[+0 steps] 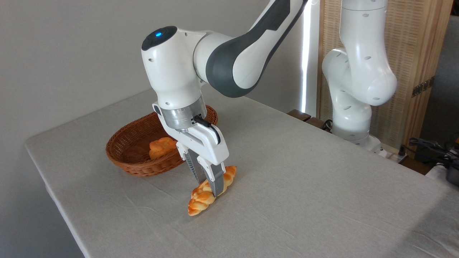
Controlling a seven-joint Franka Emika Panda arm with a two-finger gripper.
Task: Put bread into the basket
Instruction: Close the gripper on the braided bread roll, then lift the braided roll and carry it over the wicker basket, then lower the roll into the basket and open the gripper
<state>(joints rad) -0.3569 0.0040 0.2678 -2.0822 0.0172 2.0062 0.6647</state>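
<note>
Your arm (229, 53) reaches in from the upper right, elbow high, forearm sloping down to the left, and the wrist turns straight down over the table (322, 186). The hand tilts slightly, its fingers angled down and to the right. Your gripper (209, 188) is low, right at the bread (200, 200), with the fingers set across the middle of the braided loaf and closing around it. The loaf lies on the cloth, running diagonally, one tapered end toward you and the other poking out behind the fingers. Whether it is lifted off the cloth at all, I cannot tell. The basket (125, 157) sits just behind and left, near the gripper, holding a smaller orange bread piece (161, 147).
</note>
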